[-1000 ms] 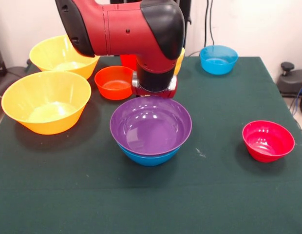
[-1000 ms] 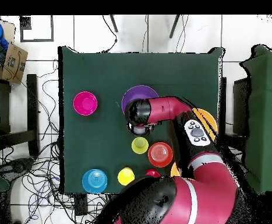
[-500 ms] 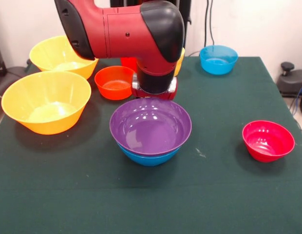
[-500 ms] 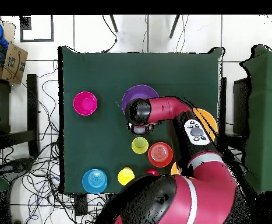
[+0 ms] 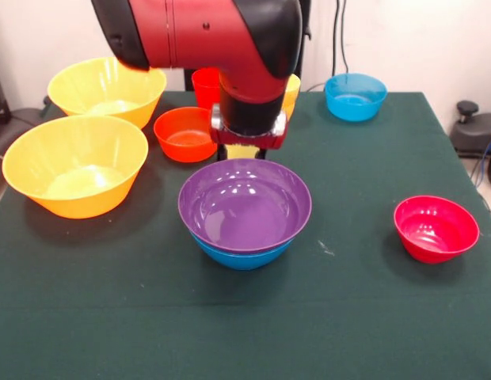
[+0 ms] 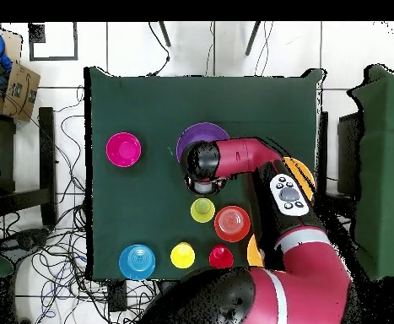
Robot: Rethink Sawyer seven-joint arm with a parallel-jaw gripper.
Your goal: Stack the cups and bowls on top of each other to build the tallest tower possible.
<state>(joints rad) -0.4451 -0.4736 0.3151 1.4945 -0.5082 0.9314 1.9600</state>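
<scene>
Two large yellow-orange bowls (image 5: 75, 165) sit at the left, the orange-red bowl (image 5: 185, 133) beside them; the purple bowl (image 5: 245, 203) nests in the blue bowl (image 5: 242, 255) at centre, the gripper (image 5: 247, 142) just behind, its state impossible to tell; the pink-red bowl (image 5: 435, 228) sits right.

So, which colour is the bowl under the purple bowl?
Blue. The blue bowl shows best in the front view, beneath the purple bowl.

- You can't see all of the gripper (image 5: 247, 147): the purple bowl's rim covers its tips.
- Pale yellow cup (image 5: 242, 151): only a sliver shows in the front view.
- One large yellow-orange bowl (image 6: 299, 171) sits mostly under the arm (image 6: 259, 160) overhead.
</scene>
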